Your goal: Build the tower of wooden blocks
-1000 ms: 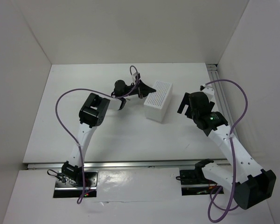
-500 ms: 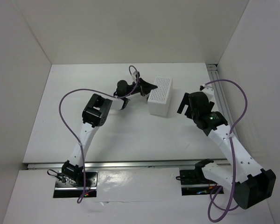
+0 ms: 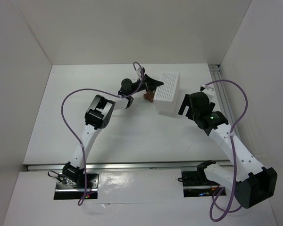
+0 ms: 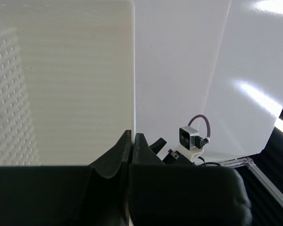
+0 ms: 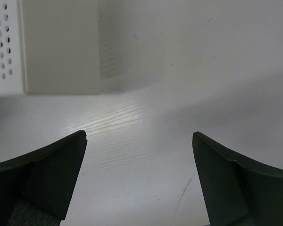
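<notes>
A few small reddish-brown wood blocks (image 3: 149, 97) sit together on the table, just left of a white perforated box (image 3: 166, 92). I cannot tell whether they form a tower. My left gripper (image 3: 154, 86) is shut on the box's thin left edge, holding it, just behind the blocks. In the left wrist view the shut left gripper (image 4: 132, 136) holds the box's edge, and the box (image 4: 61, 80) fills the left half. My right gripper (image 3: 184, 104) is open just right of the box. The right wrist view shows the open right gripper (image 5: 139, 141) over bare table, with the box's corner (image 5: 56, 47) ahead on the left.
White walls enclose the table (image 3: 108, 132) on three sides. A metal rail (image 3: 221, 89) runs along the right edge. Purple cables (image 3: 66, 113) loop off both arms. The right arm's wrist camera (image 4: 191, 138) shows beyond my left fingers.
My left gripper has swept right and toward the back, carrying the white box with it. The reddish-brown blocks, hidden before, now show beside the box. The right arm barely moved.
</notes>
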`<action>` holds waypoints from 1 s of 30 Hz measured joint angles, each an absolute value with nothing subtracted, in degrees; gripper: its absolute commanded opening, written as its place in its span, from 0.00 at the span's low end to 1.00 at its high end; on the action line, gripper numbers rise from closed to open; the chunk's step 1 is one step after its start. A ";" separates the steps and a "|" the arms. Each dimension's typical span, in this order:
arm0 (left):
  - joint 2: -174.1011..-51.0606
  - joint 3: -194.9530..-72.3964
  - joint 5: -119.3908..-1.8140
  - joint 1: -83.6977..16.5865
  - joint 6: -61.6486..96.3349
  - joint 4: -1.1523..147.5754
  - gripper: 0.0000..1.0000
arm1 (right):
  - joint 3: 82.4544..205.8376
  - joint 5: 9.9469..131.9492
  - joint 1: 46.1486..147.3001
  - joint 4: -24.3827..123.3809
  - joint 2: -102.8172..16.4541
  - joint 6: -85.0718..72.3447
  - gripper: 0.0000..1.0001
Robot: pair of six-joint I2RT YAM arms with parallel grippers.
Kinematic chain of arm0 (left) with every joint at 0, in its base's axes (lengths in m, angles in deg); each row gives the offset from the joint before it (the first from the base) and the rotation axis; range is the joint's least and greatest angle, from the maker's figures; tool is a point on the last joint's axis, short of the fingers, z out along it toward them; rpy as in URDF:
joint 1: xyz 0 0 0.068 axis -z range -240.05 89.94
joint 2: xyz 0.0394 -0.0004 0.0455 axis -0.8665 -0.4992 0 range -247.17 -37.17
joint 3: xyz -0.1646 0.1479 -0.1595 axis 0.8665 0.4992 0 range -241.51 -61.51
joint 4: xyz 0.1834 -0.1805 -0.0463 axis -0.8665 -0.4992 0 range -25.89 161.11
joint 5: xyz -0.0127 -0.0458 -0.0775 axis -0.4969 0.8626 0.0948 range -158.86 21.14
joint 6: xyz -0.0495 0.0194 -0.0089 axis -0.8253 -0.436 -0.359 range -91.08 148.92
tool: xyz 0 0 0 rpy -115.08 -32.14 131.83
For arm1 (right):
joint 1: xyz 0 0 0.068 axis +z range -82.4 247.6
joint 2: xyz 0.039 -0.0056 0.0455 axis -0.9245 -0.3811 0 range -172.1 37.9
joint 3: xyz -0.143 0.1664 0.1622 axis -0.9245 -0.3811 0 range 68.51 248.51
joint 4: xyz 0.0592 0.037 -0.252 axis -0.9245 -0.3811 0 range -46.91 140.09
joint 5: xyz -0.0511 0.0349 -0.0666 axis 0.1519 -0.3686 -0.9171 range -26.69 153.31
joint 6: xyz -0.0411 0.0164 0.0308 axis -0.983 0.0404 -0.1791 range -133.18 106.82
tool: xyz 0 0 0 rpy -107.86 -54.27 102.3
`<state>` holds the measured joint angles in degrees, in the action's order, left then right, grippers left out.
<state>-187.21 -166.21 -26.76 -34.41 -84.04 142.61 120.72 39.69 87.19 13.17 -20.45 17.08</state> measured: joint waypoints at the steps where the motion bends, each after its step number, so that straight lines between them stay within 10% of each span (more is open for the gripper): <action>1: -187.21 -166.21 -26.80 -34.32 -84.04 142.66 0.00 | 120.72 39.69 87.19 13.17 -20.45 17.02 1.00; 24: -169.35 -155.26 -7.87 -31.46 -81.84 141.00 0.00 | 133.85 36.48 87.21 9.30 -18.04 14.96 1.00; 30: -152.13 -153.84 -2.10 -34.08 -54.71 110.13 0.00 | 136.80 34.71 87.21 8.88 -17.76 13.89 1.00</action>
<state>-152.13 -153.84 -2.10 -34.08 -54.71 110.13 136.80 34.71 87.21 8.88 -17.76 13.89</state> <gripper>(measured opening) 0.091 0.999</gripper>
